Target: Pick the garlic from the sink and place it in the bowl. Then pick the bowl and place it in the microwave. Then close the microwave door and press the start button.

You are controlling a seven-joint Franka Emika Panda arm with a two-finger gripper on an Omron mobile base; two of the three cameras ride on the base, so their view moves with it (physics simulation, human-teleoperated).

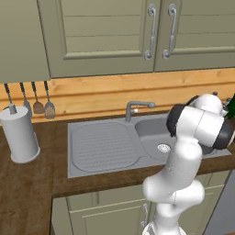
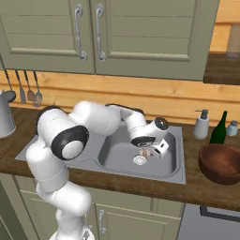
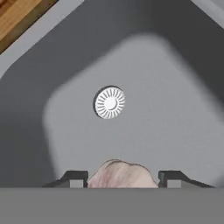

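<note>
The garlic [image 3: 122, 175], a pale pinkish lump, sits between my two dark fingertips, and both touch its sides. My gripper [image 3: 123, 178] is down in the deep basin of the grey sink [image 1: 103, 144], shut on the garlic [image 2: 145, 153] just above the round silver drain [image 3: 109, 102]. In the right base view the gripper [image 2: 148, 153] hangs over the basin floor beside the drain [image 2: 139, 160]. The dark reddish-brown bowl [image 2: 220, 161] stands on the wooden counter to the right of the sink, empty as far as I can see. The microwave and its door are out of view.
A grey tap [image 1: 135, 109] rises behind the basin. A soap dispenser [image 2: 201, 124] and a green bottle [image 2: 219, 129] stand behind the bowl. A grey paper-towel roll [image 1: 19, 133] and hanging utensils [image 1: 36, 98] are at the far left. Cupboard doors [image 1: 110, 32] hang overhead.
</note>
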